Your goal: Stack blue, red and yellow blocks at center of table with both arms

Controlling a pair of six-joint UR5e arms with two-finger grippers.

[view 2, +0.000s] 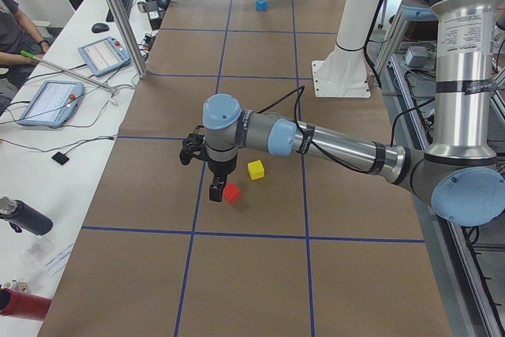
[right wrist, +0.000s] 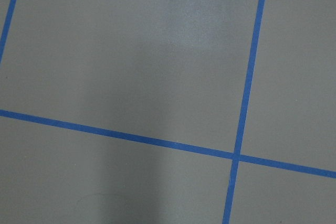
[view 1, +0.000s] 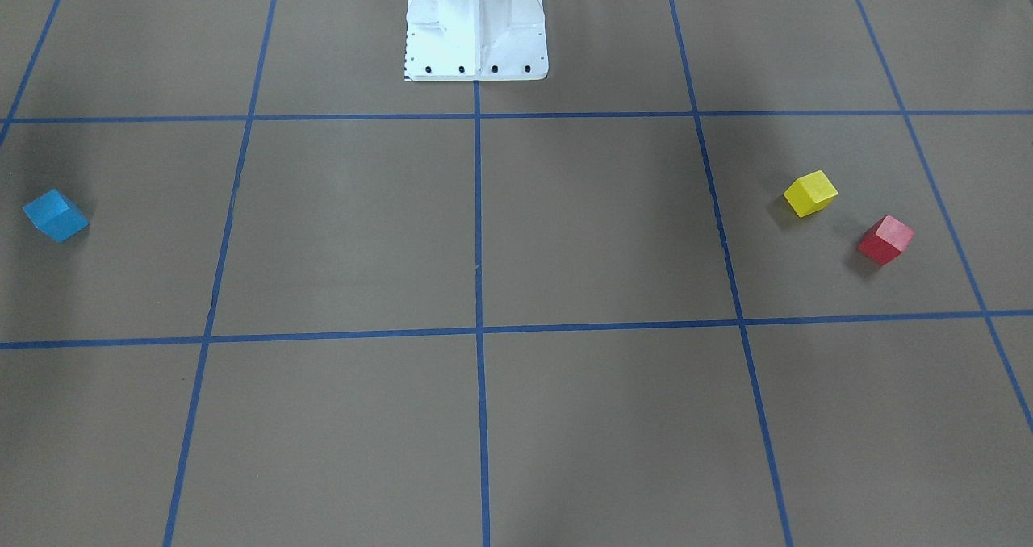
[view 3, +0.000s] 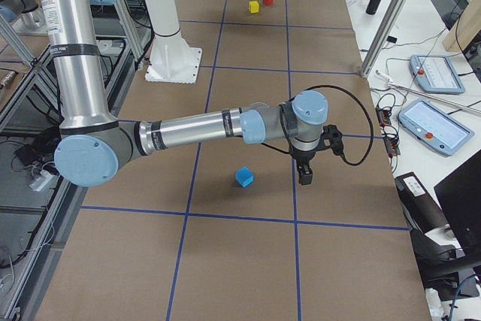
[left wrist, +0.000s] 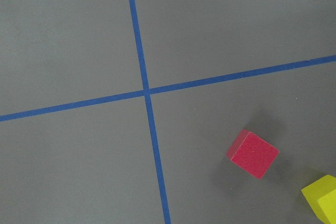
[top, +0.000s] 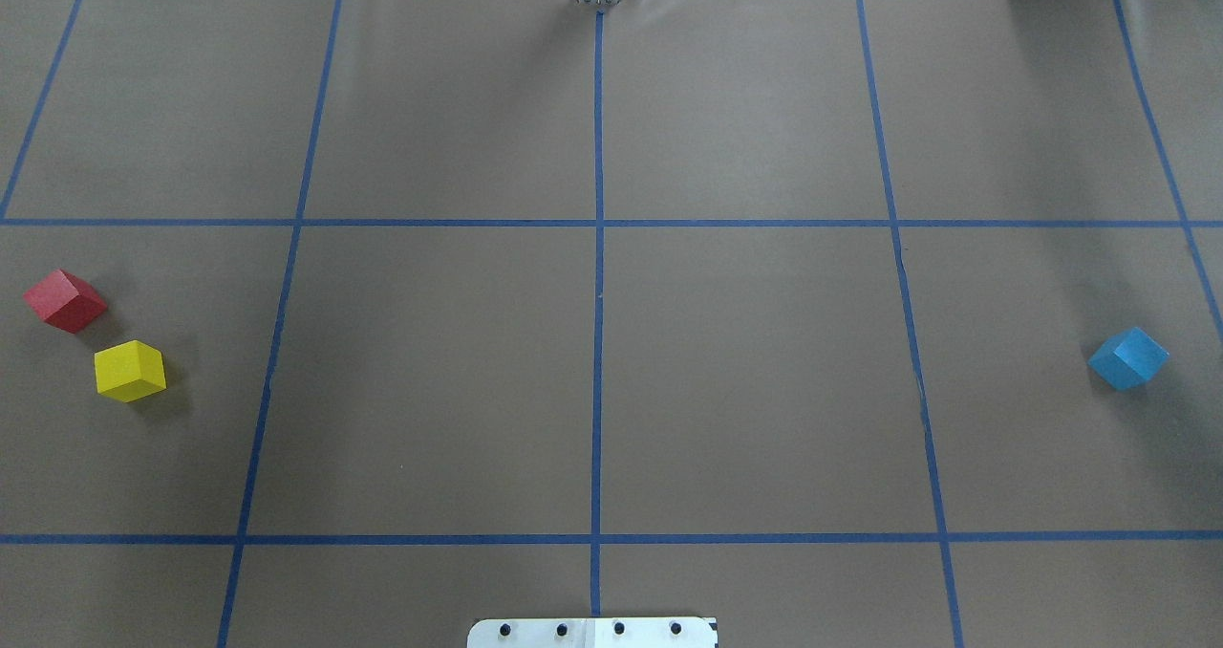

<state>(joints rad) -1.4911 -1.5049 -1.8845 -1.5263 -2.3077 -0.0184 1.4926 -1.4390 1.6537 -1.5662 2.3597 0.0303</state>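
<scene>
I am watching the three blocks sitting apart on the table [top: 764,390], none of them stacked. Taking the white base [view 1: 476,27] as my mark, the red block [top: 65,300] and yellow block [top: 130,371] are lying well out to its left, near each other but not touching, with the yellow one nearer the base. The blue block [top: 1128,358] is resting alone well out to the base's right. The left gripper [view 2: 215,192] is hanging high above the table, well clear of the red block, on the side away from the base. The right gripper [view 3: 305,176] is hovering near the blue block, also farther from the base. I cannot tell whether either hand's fingers are parted or closed.
</scene>
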